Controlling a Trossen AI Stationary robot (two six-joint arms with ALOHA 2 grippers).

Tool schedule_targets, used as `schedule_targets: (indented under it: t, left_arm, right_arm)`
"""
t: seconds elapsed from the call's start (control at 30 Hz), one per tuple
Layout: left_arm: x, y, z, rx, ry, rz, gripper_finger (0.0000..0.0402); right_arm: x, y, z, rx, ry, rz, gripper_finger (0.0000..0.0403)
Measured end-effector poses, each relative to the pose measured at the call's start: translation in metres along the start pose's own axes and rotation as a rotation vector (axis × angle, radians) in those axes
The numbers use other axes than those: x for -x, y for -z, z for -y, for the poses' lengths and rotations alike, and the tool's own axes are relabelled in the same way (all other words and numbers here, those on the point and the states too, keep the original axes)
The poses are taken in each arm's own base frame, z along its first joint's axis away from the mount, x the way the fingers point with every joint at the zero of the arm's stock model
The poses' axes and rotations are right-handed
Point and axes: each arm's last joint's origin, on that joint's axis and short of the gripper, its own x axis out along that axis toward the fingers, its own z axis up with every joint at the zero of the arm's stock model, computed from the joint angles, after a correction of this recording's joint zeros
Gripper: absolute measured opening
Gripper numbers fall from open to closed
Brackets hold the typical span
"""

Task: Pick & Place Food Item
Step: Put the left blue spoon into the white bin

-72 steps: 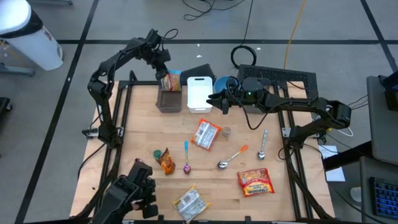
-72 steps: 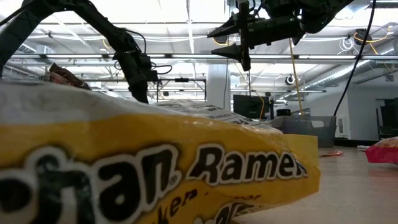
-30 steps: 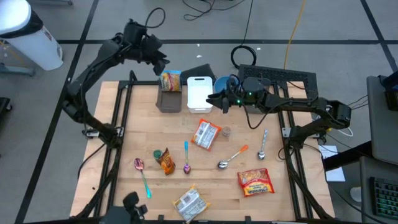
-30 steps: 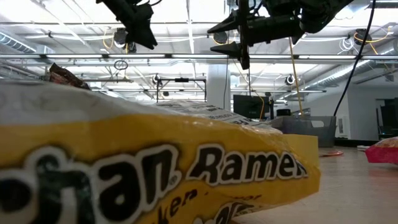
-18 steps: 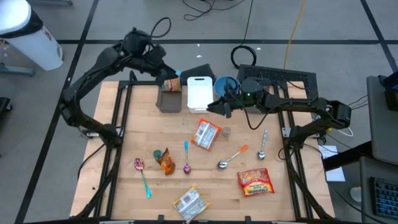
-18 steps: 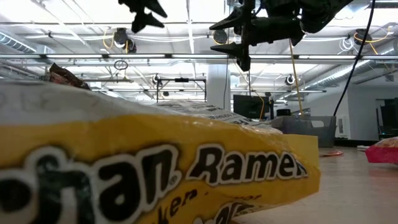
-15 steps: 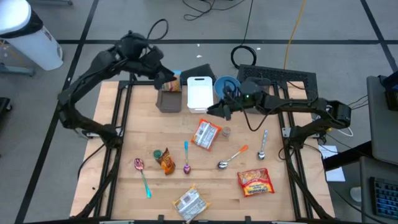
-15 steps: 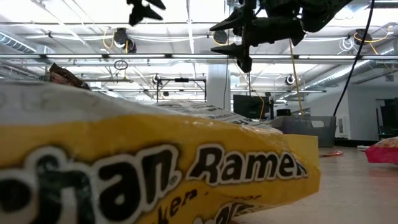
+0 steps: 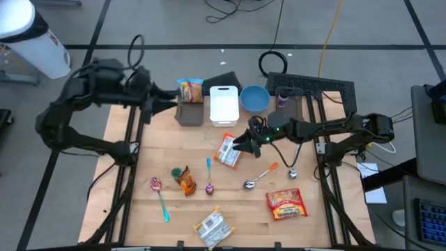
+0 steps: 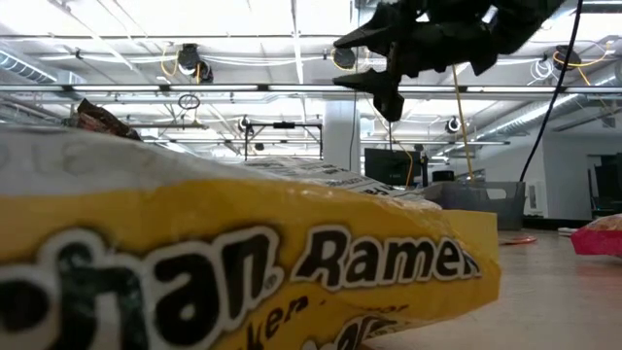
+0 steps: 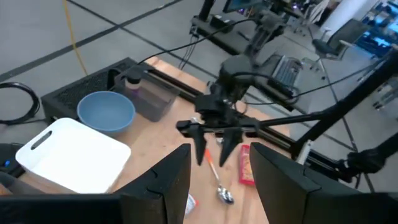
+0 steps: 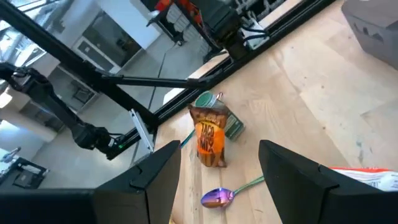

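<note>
While the overhead camera lays out the whole wooden table [image 9: 279,230], the table-level camera is about half filled by a yellow ramen packet [image 10: 243,253] lying right against its lens. From above, the left arm is drawn back past the table's left far corner, its left gripper [image 9: 169,99] just beside the dark bin [image 9: 189,112], fingers parted and holding nothing (its own wrist camera shows the two dark fingers [image 11: 163,186] well apart with only the table between them). That wrist view looks across at the white tray [image 11: 74,155], the blue bowl [image 11: 106,112] and the other arm's claw. The right arm reaches in from the right edge, and the right gripper [image 9: 239,143] hovers over the red-and-white snack packet [image 9: 228,151] near the table's middle, jaws spread wide and empty; it does not touch the packet. Only a corner of that packet shows in the right wrist view, which instead reveals an orange taco-mix pouch [image 12: 210,142] leaning against a green can [image 12: 217,112], with a purple-bowled spoon [image 12: 217,197] close by. The overhead and table-level cameras both show a red ramen packet [image 9: 286,204] near the right front and a pale noodle packet [image 9: 212,226] at the front edge.
</note>
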Motion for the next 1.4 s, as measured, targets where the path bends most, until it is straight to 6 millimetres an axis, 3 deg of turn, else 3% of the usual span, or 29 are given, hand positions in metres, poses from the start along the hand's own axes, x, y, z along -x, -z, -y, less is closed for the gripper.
schedule_targets:
  t: [0.17, 0.33, 0.63, 0.9, 1.17, 1.4]
  left_arm:
    - [0.017, 0.014, 0.013, 0.023, -0.043, 0.029, 0.0173]
    - [0.018, 0.036, 0.014, 0.022, -0.087, -0.004, 0.0173]
    - [0.005, 0.100, -0.003, 0.068, -0.118, -0.171, 0.0173]
    - [0.012, 0.150, -0.021, 0.152, -0.042, -0.304, 0.0173]
    - [0.041, 0.174, -0.038, 0.202, -0.052, -0.441, 0.0173]
    - [0.051, 0.185, -0.045, 0.211, -0.084, -0.552, 0.0173]
  right_arm:
    - [0.006, 0.011, 0.001, -0.018, -0.048, 0.156, 0.0212]
    - [0.017, 0.020, 0.005, -0.045, -0.124, 0.258, 0.0212]
    - [0.028, 0.020, 0.009, -0.082, -0.040, 0.504, 0.0212]
    - [0.033, 0.012, 0.015, -0.077, 0.045, 0.625, 0.0212]
    - [0.037, 0.007, 0.022, -0.144, 0.105, 0.697, 0.0212]
    - [0.035, 0.010, 0.018, -0.148, 0.107, 0.699, 0.0212]
